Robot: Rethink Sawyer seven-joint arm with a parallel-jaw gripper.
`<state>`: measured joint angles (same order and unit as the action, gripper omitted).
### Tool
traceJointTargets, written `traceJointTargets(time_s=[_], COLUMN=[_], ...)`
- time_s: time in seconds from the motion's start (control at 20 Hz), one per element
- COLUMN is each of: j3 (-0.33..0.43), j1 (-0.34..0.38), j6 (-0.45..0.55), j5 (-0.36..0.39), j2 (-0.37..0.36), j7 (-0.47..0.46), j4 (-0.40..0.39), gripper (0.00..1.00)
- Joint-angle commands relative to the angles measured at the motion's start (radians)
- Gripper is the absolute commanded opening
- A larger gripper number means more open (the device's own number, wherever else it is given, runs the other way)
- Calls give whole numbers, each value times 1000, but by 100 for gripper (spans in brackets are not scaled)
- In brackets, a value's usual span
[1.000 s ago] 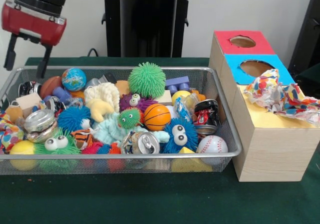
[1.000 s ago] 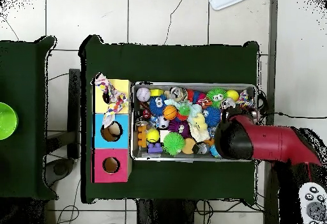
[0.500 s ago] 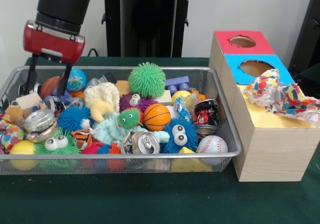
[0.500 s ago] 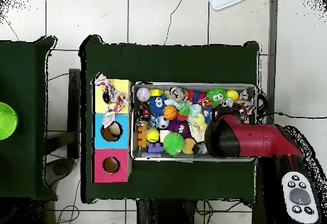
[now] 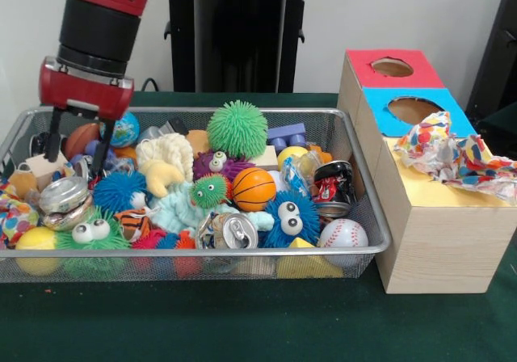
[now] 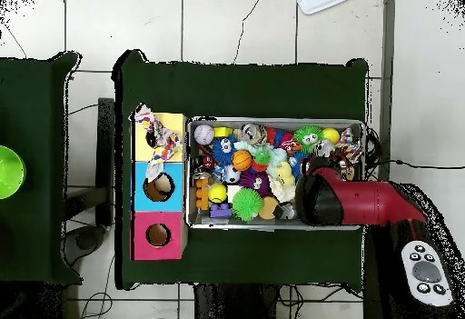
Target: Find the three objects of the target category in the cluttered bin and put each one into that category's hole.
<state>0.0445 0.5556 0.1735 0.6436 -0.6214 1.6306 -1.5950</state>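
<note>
Pincer (image 5: 75,148) spread wide, empty, fingertips down among toys at bin's (image 5: 355,191) left end, near globe ball (image 5: 123,128) and blue spiky ball (image 5: 118,190). Mid-bin: green spiky ball (image 5: 237,128), basketball (image 5: 254,188), can (image 5: 235,232). Baseball (image 5: 342,234) in front right corner. Box (image 5: 432,229) right of bin on tabletop (image 5: 242,322); crumpled paper (image 5: 454,156) over yellow section.

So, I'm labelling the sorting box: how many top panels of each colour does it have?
red panel: 1
blue panel: 1
yellow panel, partly under crumpled paper: 1
Total: 3
</note>
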Motion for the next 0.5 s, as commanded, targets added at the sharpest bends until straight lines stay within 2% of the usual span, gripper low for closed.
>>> traceJointTargets(time_s=[0.05, 0.35, 0.5], j3=[83, 122, 106], j1=[61, 96, 81], j6=[12, 39, 24], j5=[74, 87, 102], j2=[32, 25, 41], j7=[-43, -72, -51], j4=[-12, -9, 8], gripper=[100, 100, 100])
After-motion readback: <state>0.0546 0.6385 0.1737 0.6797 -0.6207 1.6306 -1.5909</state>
